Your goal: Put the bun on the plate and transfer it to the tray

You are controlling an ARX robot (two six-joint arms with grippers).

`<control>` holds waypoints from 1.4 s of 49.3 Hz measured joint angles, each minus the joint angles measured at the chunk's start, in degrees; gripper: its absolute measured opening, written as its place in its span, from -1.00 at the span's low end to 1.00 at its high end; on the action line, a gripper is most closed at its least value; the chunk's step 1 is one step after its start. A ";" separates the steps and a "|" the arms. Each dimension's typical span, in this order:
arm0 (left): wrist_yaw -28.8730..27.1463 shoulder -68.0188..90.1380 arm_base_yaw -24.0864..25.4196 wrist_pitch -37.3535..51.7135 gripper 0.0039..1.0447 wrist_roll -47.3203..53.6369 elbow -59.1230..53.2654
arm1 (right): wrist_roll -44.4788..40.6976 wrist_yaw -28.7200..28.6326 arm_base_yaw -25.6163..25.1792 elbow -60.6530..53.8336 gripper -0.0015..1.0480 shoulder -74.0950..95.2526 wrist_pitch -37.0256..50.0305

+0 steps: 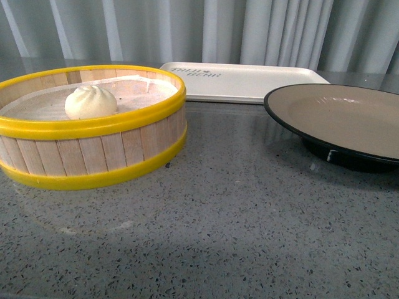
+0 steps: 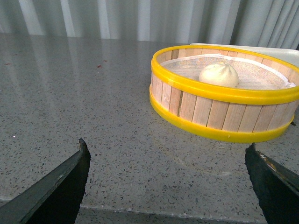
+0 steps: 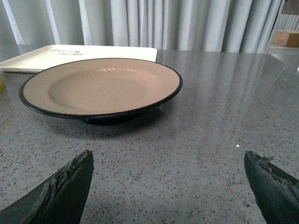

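Observation:
The off-white pleated bun (image 1: 91, 102) lies inside the yellow-rimmed wooden steamer basket (image 1: 93, 159) at the left; it also shows in the left wrist view (image 2: 218, 74). The black-rimmed beige plate (image 1: 349, 121) stands empty at the right, also in the right wrist view (image 3: 100, 88). The cream-white tray (image 1: 243, 81) lies behind, between them, and shows in the right wrist view (image 3: 79, 53). My left gripper (image 2: 166, 149) is open and empty, short of the basket. My right gripper (image 3: 168, 158) is open and empty, short of the plate. Neither arm shows in the front view.
Everything stands on a grey speckled stone tabletop (image 1: 237, 218). Grey curtains hang behind it. In the left wrist view the table's near edge (image 2: 163, 212) runs just below the fingers. A brown box (image 3: 287, 37) sits far off at the right beyond the table.

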 joint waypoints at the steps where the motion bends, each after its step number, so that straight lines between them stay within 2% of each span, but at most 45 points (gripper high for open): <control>1: 0.00 0.00 0.00 0.00 0.88 0.00 0.00 | 0.00 0.00 0.00 0.00 0.84 -0.02 0.00; 41: 0.00 0.00 0.00 0.00 0.88 0.00 0.00 | 0.00 0.00 0.00 0.00 0.84 -0.02 0.00; 42: -0.33 0.13 -0.15 -0.13 0.88 -0.24 0.04 | 0.00 0.00 0.00 0.00 0.84 -0.02 0.00; 45: -8.87 4.11 -1.42 0.17 0.88 -6.62 0.70 | 0.00 0.00 0.00 0.00 0.84 0.00 0.00; 46: -9.49 6.19 -1.05 1.40 0.88 -9.64 1.01 | 0.00 0.02 0.00 0.00 0.84 0.00 0.00; 51: -4.24 20.65 4.33 14.32 0.88 -18.69 4.66 | 0.00 -0.02 0.00 0.00 0.84 -0.02 0.00; 59: 6.10 42.29 12.20 34.64 0.88 -22.91 15.21 | 0.00 0.02 0.00 0.00 0.84 -0.04 0.00; 63: 10.93 51.25 12.52 42.14 0.88 -22.71 20.15 | 0.00 0.02 0.00 0.00 0.84 -0.04 0.00; 69: 16.79 59.21 10.88 44.85 0.88 -20.81 26.40 | 0.00 0.00 0.00 0.00 0.84 -0.04 0.00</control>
